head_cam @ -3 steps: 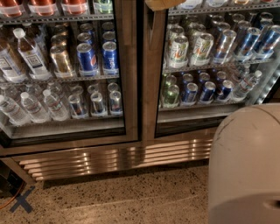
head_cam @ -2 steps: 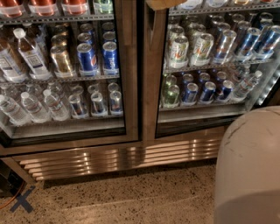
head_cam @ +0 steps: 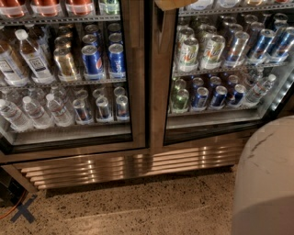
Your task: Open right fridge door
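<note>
The right fridge door (head_cam: pixel 159 96) is the right half of the double fridge. It has a wide steel frame and a black rim around glass that shows cans and a few bottles. It stands shut, its frame flush beside the left door (head_cam: pixel 137 92). A dark vertical handle (head_cam: pixel 160 27) runs along its left edge. A white rounded part of my robot (head_cam: pixel 266 179) fills the lower right corner. My gripper is not in view. A tan shape (head_cam: pixel 172 3) at the top edge, in front of the right door, cannot be identified.
The left door's glass shows water bottles (head_cam: pixel 34 110) and cans. A steel louvred grille (head_cam: pixel 128 166) runs under both doors. A speckled floor (head_cam: pixel 138 206) lies in front, with a dark X mark (head_cam: pixel 23 209) at the lower left.
The white robot part has drawn slightly to the right and lower in the view. The doors have not moved.
</note>
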Controlling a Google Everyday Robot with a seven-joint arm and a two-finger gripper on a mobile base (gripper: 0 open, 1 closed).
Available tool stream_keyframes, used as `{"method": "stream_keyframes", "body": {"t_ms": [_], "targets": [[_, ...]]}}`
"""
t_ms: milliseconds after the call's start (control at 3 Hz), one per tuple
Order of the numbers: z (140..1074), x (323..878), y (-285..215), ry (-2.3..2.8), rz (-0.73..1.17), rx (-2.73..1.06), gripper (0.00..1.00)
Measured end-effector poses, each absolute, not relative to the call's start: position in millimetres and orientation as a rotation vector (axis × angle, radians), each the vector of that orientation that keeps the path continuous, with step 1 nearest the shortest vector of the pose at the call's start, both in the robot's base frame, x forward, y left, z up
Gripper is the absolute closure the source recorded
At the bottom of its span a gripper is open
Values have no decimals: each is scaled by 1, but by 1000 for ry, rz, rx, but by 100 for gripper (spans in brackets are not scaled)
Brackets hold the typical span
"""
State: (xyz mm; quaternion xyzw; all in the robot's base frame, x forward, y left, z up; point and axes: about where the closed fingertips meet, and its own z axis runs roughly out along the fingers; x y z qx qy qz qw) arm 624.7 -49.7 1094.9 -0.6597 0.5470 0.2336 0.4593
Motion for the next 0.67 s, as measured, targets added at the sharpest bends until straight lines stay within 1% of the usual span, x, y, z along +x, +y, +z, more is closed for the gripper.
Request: {"method": "stream_keyframes", "body": {"t_ms": [667], "targets": [[1097, 617, -50, 1363, 568, -1615, 100]]}}
